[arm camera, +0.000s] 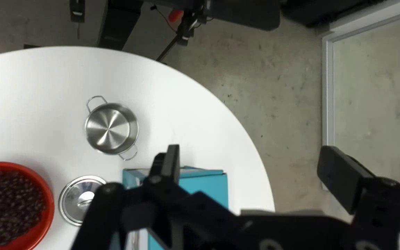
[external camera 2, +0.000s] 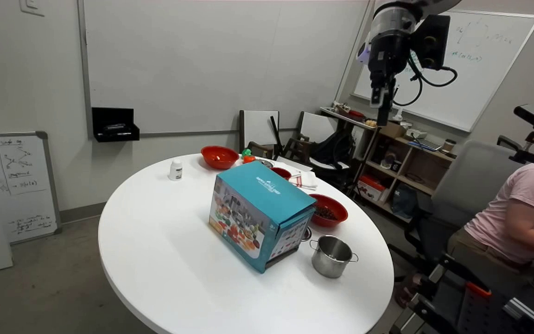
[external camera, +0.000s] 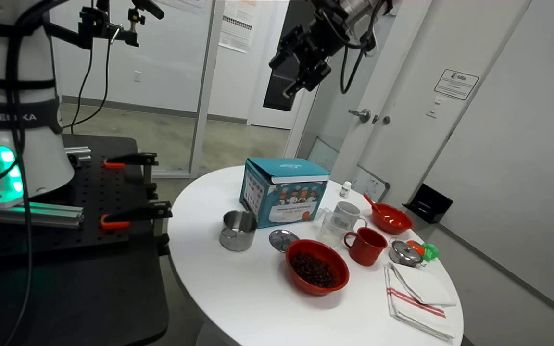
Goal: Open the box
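Observation:
The box [external camera: 284,199] is teal-blue with printed pictures on its sides and stands upright on the round white table. It also shows in an exterior view [external camera 2: 267,192], where its teal top lies over the opening with a slight gap at one end edge. In the wrist view the box [arm camera: 205,187] is partly hidden behind the gripper. My gripper [external camera: 281,78] is high above the table, well apart from the box. In the wrist view the gripper's fingers [arm camera: 250,165] are wide apart with nothing between them. It also shows in an exterior view [external camera 2: 380,110].
A steel pot [external camera: 238,231] stands close beside the box. A lid [external camera: 283,240], a red bowl of dark beans [external camera: 339,269], clear and white mugs [external camera: 349,211], a red mug [external camera: 366,247], another red bowl [external camera: 392,218], a white bottle [external camera 2: 175,170] and folded towels [external camera: 421,300] share the table [external camera 2: 155,278].

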Motion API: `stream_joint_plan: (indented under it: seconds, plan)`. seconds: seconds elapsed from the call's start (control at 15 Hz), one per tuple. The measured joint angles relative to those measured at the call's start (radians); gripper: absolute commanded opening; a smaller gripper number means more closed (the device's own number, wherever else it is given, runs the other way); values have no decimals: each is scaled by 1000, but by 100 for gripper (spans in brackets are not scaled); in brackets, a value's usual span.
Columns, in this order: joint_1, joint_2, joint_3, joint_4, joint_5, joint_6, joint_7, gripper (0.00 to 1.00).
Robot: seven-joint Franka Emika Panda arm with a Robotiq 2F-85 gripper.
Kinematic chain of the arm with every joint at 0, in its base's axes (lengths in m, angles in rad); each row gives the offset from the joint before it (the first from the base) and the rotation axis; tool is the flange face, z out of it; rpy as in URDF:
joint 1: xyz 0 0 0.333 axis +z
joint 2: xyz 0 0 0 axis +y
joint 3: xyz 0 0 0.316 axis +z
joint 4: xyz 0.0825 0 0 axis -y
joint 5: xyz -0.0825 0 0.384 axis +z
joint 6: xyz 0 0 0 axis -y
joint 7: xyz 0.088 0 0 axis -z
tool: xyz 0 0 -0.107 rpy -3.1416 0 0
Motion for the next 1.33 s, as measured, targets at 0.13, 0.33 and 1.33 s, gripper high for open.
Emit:
stream_joint_plan:
  seconds: [0.13,0.33,1.33]
  plan:
    - [-10,53,0,18,-1,80,28,100]
    - [-16,104,3,38,0,124,56,100]
    - [-67,99,14,-43,315,413,-78,100]
